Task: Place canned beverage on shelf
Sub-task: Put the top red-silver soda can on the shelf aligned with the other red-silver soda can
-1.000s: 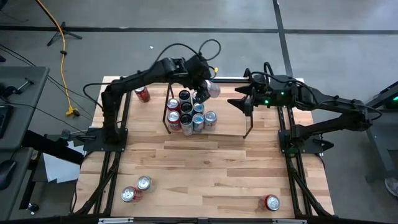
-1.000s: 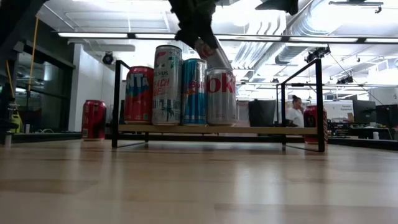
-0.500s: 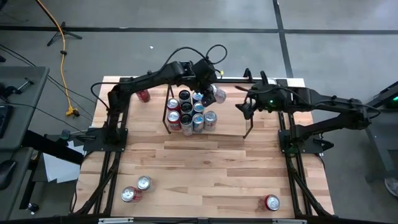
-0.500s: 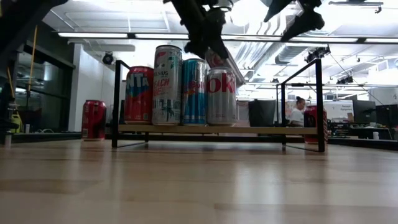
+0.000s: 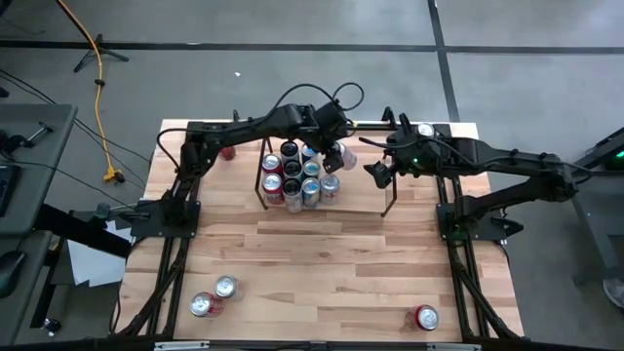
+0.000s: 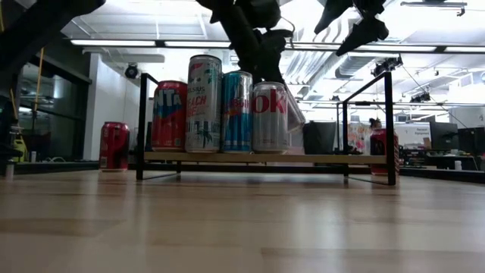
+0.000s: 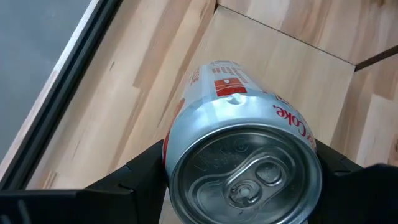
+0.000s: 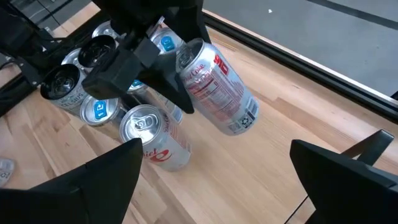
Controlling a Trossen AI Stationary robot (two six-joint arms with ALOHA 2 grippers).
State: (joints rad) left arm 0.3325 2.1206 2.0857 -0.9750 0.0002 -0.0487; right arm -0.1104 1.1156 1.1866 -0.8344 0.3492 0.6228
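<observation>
The left gripper (image 5: 336,156) has carried the silver-and-red beverage can (image 8: 217,87) from over the back rail toward the open middle of the low black-rod shelf with its wooden top (image 5: 363,200), just beside the cluster of standing cans (image 5: 297,175). The can is clamped around its body, tilted and clear of the shelf top, so it is not yet placed; judging by the tilt, it needs righting before it goes down.

The right gripper (image 5: 378,174) has swung in closer and hangs beside the can with its jaws spread wide, holding nothing.

The right wrist view shows the tilt and the grip plainly, with the can's base pointing away from the cluster. The left wrist view shows only the can's top and the bare shelf panel under it. The low view hides the held can behind the row of cans but shows them standing upright on the shelf. The high and low views show loose cans (image 5: 213,297) on the wooden counter (image 5: 322,273).
</observation>
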